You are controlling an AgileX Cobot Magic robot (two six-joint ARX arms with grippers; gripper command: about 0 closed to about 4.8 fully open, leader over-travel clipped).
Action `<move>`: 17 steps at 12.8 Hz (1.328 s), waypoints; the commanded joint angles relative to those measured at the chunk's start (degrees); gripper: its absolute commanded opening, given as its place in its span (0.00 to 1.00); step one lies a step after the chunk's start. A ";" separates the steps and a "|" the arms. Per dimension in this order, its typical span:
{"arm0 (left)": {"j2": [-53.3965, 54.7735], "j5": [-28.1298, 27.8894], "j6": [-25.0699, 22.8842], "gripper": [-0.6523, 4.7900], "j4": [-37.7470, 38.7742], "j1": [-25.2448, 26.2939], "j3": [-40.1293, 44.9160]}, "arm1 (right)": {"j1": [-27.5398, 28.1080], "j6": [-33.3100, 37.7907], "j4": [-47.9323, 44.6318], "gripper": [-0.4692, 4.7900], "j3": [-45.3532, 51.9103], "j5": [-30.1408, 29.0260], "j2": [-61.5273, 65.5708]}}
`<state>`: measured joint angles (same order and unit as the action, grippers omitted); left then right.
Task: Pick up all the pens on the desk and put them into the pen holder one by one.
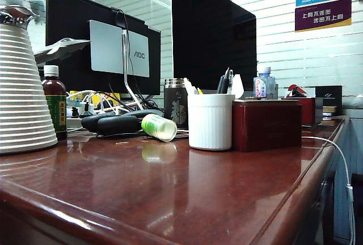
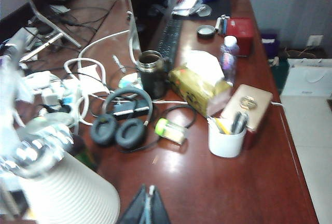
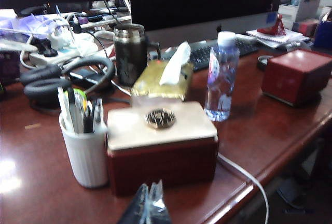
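Exterior view, pen holder: you see the white ribbed pen holder (image 1: 210, 121) standing upright on the glossy reddish table (image 1: 170, 194), touching or just beside the dark red box (image 1: 266, 125) on its right.
Exterior view, pens: the pens (image 1: 225, 81) stand in the holder, long axes near upright, tips poking above the rim; a white one leans toward the left of the cup.
Exterior view, neighbours: a green-capped bottle (image 1: 159, 127) lies on its side just left of the holder; a big ribbed jug (image 1: 22, 94) stands at far left.
Exterior view, end effectors: you cannot see either one here.

Left wrist view, left end effector (image 2: 148, 203): its fingers are pressed together, holding nothing, raised above the table.
Left wrist view, pen holder (image 2: 226, 138): well apart from the end effector, beside the cream-lidded box (image 2: 251, 105), with headphones (image 2: 122, 120) off to its other side.
Left wrist view, pens (image 2: 236, 123): inside the cup, pointing up; blur hides finer detail.

Right wrist view, right end effector (image 3: 150, 206): closed and empty, hanging near the table's front edge.
Right wrist view, pen holder (image 3: 87, 151): near the end effector, touching the box (image 3: 161, 146).
Right wrist view, pens (image 3: 83, 112): upright in the cup, fanned slightly.
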<state>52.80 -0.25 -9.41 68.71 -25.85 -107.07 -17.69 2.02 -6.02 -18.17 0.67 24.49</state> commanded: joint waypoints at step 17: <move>-51.65 -3.61 10.05 0.11 -67.10 15.52 103.51 | 15.10 -0.15 31.54 0.09 2.43 5.25 -21.62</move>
<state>2.48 -3.73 0.93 1.61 -11.60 -4.36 -2.50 1.93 23.29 -15.51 5.65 4.21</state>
